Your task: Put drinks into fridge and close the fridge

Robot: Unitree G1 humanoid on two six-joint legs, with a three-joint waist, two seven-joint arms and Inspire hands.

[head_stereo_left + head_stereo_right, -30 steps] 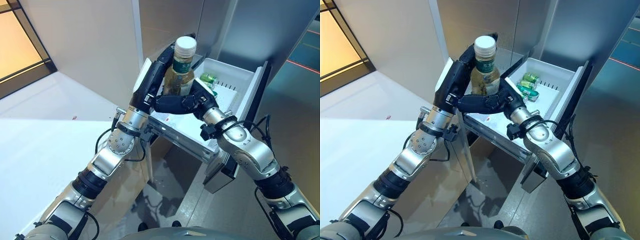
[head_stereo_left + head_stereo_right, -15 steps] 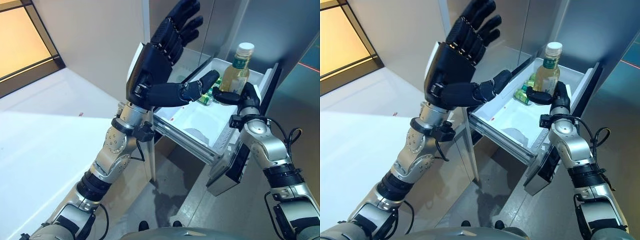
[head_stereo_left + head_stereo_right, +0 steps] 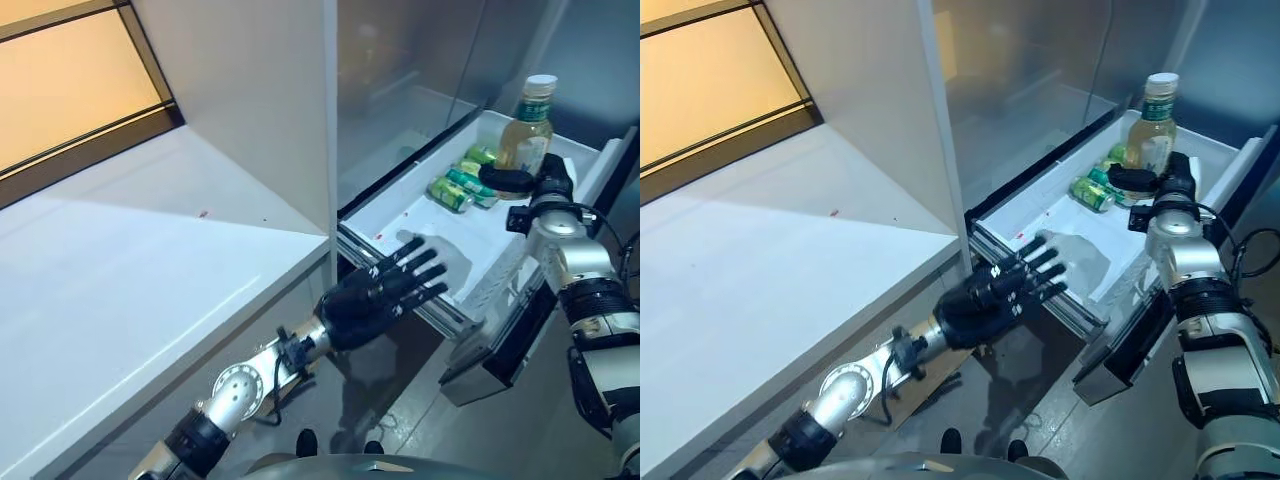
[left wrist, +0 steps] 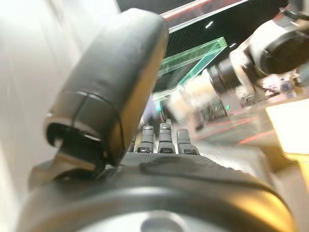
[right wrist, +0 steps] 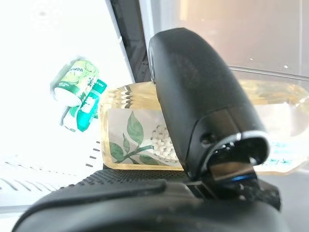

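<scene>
right hand [image 3: 527, 182] has the tea bottle [image 3: 526, 128], thumb and fingers wrapped round its lower half, and it's upright over the far end of the white fridge drawer [image 3: 400, 214], which is pulled out. from the middle of the head view that's about 2 o'clock. bottle's got pale yellow liquid, a green label and a white cap. the right wrist view shows the thumb [image 5: 203, 101] pressed flat across the bottle's label with the leaf-and-flower print, so it's a proper clamp, not just a touch. can't tell whether the bottle's base is sitting on the drawer floor or just above it.

just beside the bottle, at its 9 o'clock, a few green cans [image 3: 462, 184] are lying on their sides in the drawer. they also show in the right wrist view past the bottle.

left hand [image 3: 377, 296] is low down around 5 o'clock from centre, in front of the drawer's near rail, holding nothing. fingers are straight and spread apart, pointing toward the drawer, with the tips over its near edge. can't tell if they actually touch it. the left wrist view only shows the thumb and the backs of the fingers lined up straight.

white counter [image 3: 130, 260] fills the 9 o'clock side, with a white cabinet panel [image 3: 250, 90] standing between it and the fridge opening.
</scene>
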